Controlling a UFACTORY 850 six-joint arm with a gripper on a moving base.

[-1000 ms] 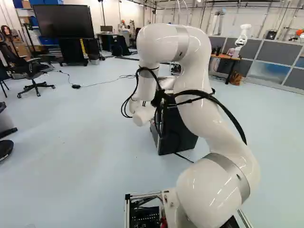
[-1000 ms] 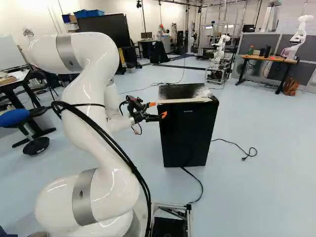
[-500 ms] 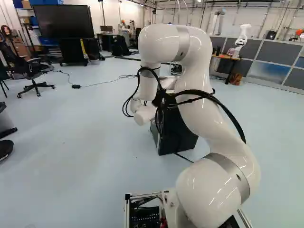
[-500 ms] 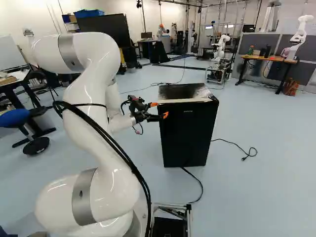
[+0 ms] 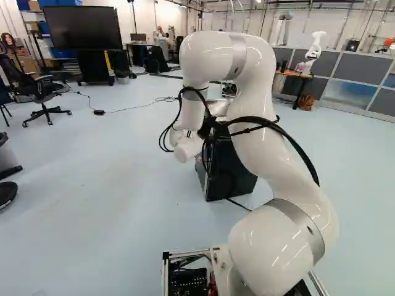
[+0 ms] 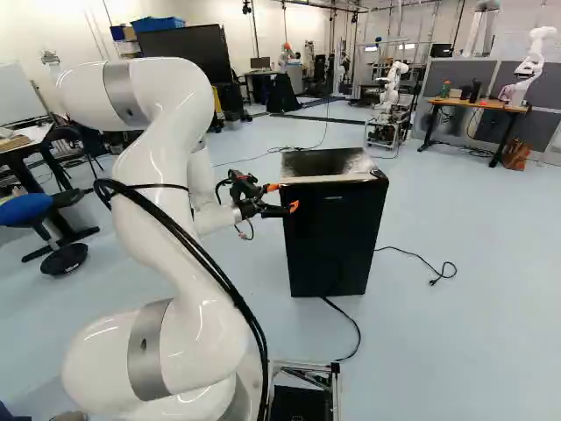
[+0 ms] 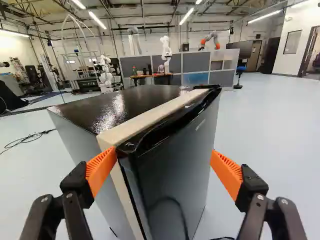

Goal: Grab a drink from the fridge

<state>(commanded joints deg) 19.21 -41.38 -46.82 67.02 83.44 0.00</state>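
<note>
End effector [image 7: 163,152] is wide open, holding nothing, one orange pad [image 7: 101,169] by the near edge of the fridge door [image 7: 175,167], the other off its front; drink's unseen, presumably inside, so hook that edge squarely, then pull slowly along the hinge arc.
</note>
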